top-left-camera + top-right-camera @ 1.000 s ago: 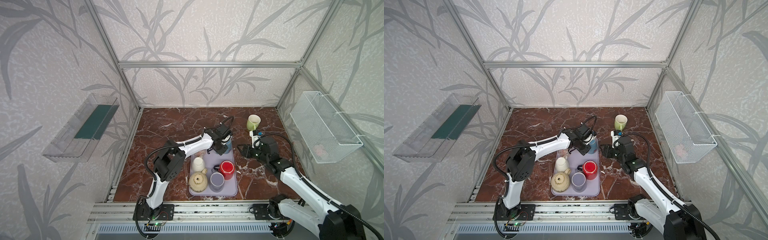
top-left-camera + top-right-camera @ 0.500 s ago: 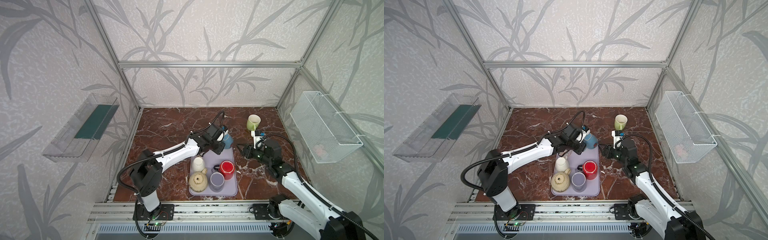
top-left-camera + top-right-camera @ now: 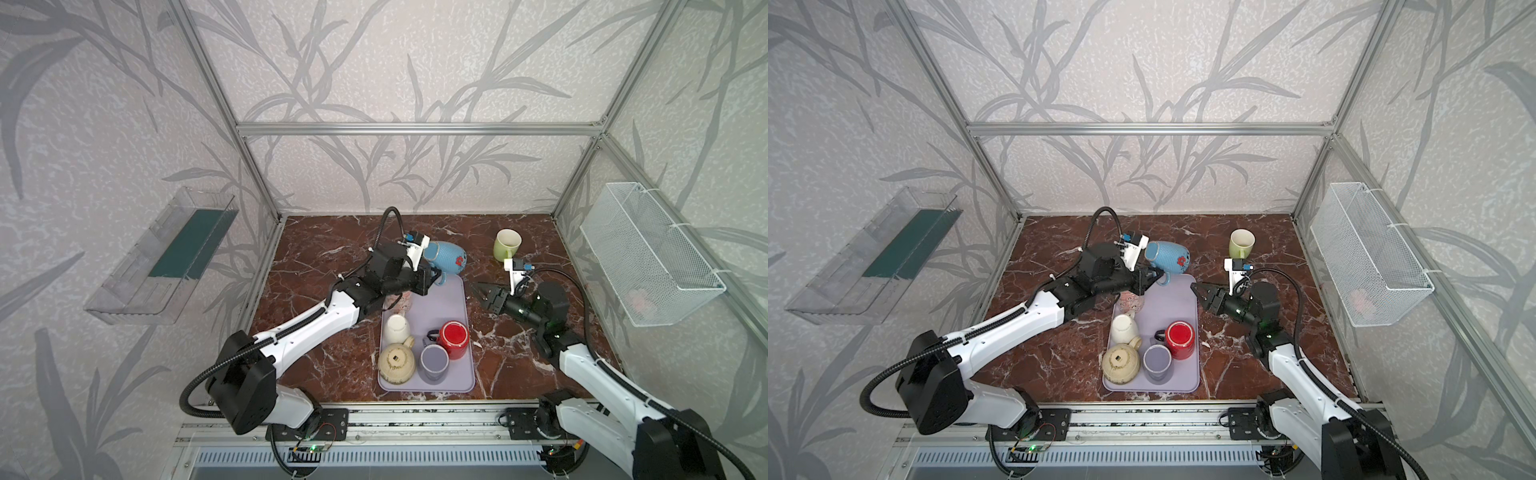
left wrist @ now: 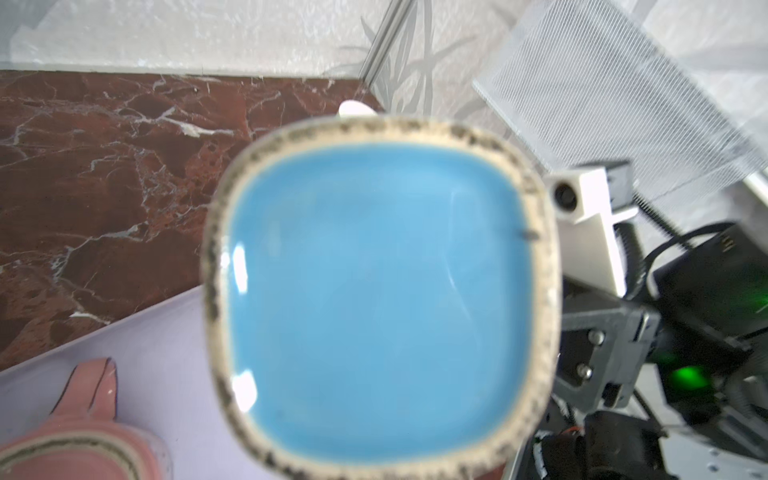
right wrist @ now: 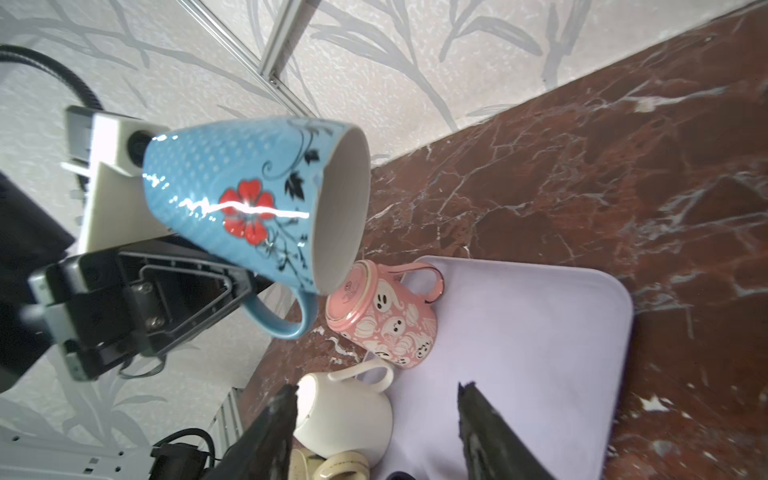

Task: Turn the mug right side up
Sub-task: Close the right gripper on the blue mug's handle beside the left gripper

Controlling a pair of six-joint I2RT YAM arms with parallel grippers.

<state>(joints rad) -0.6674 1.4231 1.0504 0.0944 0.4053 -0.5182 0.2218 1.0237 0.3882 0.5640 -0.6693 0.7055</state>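
The blue dotted mug with its red flower hangs sideways above the worktop, handle pinched in the left pincer just under it, white mouth turned toward the spread right pincer nearby.

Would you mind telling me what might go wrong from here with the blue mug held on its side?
1. The left gripper pinches the blue dotted ceramic mug with a red flower only by its handle, so it may swing or slip when turned.
2. The upside-down pink ghost-patterned mug sits close by on the lilac plastic tray; lowering could knock it.
3. The open right gripper points at the held mug nearby; the arms might collide.
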